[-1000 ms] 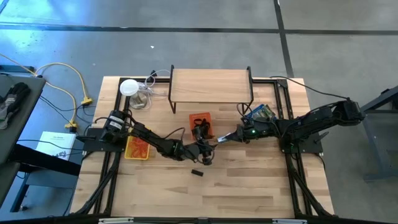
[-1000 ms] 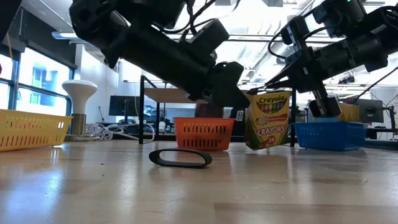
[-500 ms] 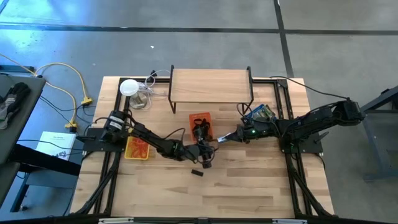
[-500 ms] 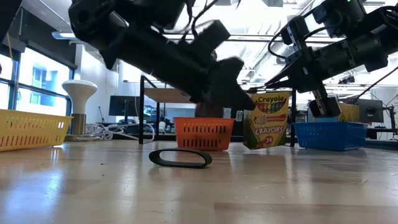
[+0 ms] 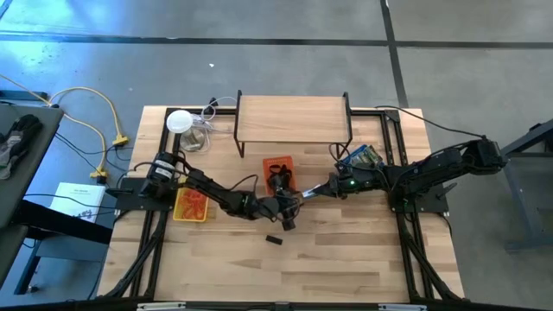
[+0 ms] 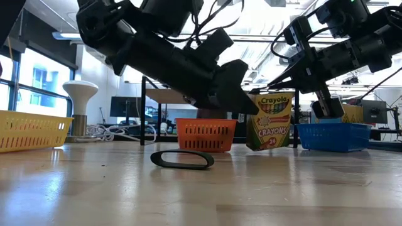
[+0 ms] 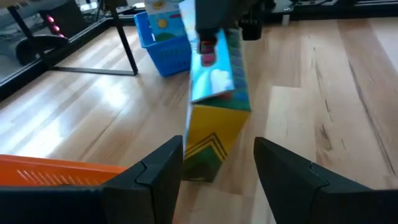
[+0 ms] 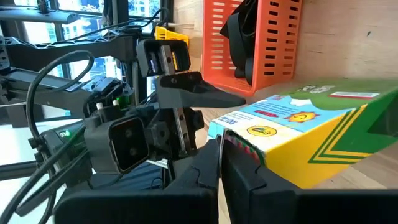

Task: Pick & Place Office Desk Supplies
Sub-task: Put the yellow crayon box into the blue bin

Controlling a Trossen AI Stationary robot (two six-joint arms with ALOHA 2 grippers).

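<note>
Crayon box is what you've got: your right gripper is clamped on its top flap near the middle of the table, with the box tilted, just beside the orange basket. Your left gripper sits right in front of it, fingers about half open on either side of the box's lower end, not touching it. A black loop lies flat on the wood toward the front edge.

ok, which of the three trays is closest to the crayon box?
The orange tray, beside the crayon box at table centre. The blue tray sits farther off, the yellow tray farthest.
</note>
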